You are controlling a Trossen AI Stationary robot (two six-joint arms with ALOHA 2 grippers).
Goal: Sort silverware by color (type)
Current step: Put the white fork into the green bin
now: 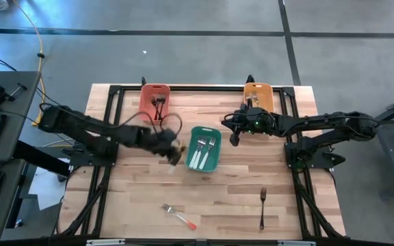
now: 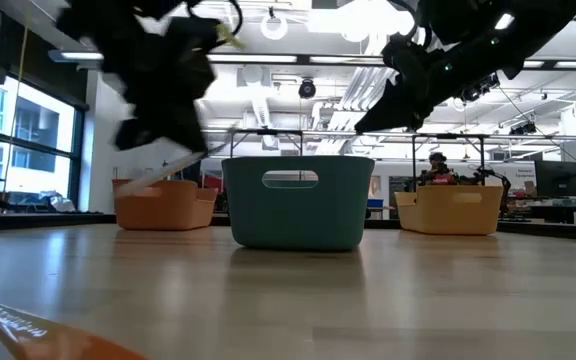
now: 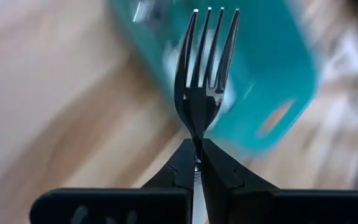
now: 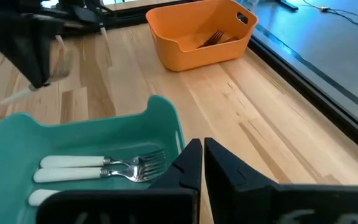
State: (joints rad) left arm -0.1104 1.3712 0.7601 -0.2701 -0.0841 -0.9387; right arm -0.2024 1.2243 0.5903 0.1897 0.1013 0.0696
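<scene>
My left gripper [image 1: 174, 153] is shut on a white-handled fork [image 3: 205, 74], just left of the teal bin [image 1: 215, 164] and above the table. It also shows in the low view [image 2: 163, 120] and, blurred, in the right wrist view [image 4: 35, 56]. The teal bin holds white-handled forks [image 4: 98, 168], lying flat on its floor. My right gripper [image 1: 234, 137] is shut and empty, hovering by the teal bin's far right corner [image 4: 166, 115]. An orange-red-handled fork [image 1: 178, 216] and a dark fork [image 1: 263, 207] lie flat on the table near its front edge. My left gripper pinches the fork's neck [image 3: 197, 144], where the metal head meets the white handle, between its two fingers. The fingers lie across the fork, and the tines stick out to one side. The fork is lifted clear of the table.
The salmon bin [image 1: 154, 101] at the far left holds dark forks [image 4: 215, 38]. The orange bin [image 1: 258, 96] stands at the far right, behind my right gripper. Bare wood lies between the teal bin and the two loose forks.
</scene>
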